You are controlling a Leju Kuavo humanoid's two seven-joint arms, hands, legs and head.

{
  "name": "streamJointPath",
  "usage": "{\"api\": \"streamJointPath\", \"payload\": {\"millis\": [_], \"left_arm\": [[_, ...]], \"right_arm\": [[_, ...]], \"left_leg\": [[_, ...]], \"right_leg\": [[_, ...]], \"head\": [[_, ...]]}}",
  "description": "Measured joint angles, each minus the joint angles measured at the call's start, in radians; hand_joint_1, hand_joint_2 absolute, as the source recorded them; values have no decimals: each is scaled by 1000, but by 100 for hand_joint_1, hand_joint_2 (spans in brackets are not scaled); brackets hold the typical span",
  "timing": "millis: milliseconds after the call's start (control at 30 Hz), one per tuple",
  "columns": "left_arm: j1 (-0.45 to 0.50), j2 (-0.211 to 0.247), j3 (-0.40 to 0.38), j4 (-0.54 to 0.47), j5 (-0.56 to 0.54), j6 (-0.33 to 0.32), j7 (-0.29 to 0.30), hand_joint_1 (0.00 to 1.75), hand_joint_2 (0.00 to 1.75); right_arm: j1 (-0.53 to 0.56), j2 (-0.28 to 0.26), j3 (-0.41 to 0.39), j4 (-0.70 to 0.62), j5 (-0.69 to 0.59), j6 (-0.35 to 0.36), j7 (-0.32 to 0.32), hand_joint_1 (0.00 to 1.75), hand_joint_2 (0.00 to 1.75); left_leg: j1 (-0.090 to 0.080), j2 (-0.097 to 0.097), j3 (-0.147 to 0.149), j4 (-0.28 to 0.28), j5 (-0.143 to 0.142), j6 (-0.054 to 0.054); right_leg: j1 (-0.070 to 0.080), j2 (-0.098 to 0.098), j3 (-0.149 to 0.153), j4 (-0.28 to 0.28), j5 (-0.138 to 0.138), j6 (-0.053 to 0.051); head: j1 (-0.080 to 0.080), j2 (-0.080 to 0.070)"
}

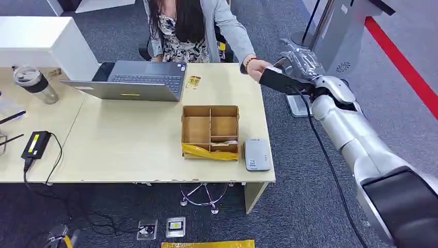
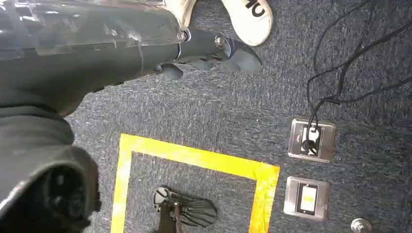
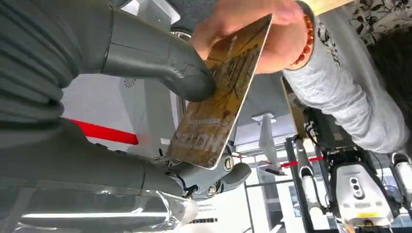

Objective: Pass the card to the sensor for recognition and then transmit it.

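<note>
— So what have the fingers [image 3: 233,174] got?
— On the right hand [image 1: 299,64], the card [image 3: 221,97]. Its thumb presses one face and the darker fingers sit at the lower edge, so the hand grips it. In the head view that hand is at the upper right of the frame, past the far right corner of the tabletop [image 1: 129,144].
— Anyone else touching the card?
— Yes. A person's hand [image 3: 252,29], with a bead bracelet and a grey sleeve, meets the card's other end. In the head view it reaches over from behind the tabletop to just beside the robot's hand.
— And the left hand [image 2: 209,48]?
— It hangs over dark carpet, near a yellow tape square and two floor sockets. Its fingers are open with nothing in them.
— Where is the sensor [image 1: 256,154]?
— It is the small grey box lying flat near the tabletop's front right edge, right of centre in the frame, well apart from the card.
— What lies beside it?
— A cardboard box [image 1: 210,132] with compartments, just to its left. A laptop [image 1: 137,80] stands open farther back, a tumbler [image 1: 35,83] at the upper left.
</note>
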Motion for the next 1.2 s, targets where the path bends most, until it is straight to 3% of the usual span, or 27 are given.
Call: {"api": "streamJointPath", "payload": {"millis": [600,967,1200], "left_arm": [[11,0,8,0,13,8,0,0,0],[18,3,14,0,23,17,0,0,0],[22,8,15,0,21,16,0,0,0]], "right_arm": [[68,-14,2,0,11,42,-8,175,175],[137,-68,2,-17,0,70,2,175,175],[192,-130,2,-56,-21,82,4,175,175]], "left_leg": [[0,0,0,0,0,0],[0,0,0,0,0,0],[0,0,0,0,0,0]], "right_leg": [[0,0,0,0,0,0],[0,0,0,0,0,0],[0,0,0,0,0,0]], "head": [[0,0],[0,0],[0,0]]}}
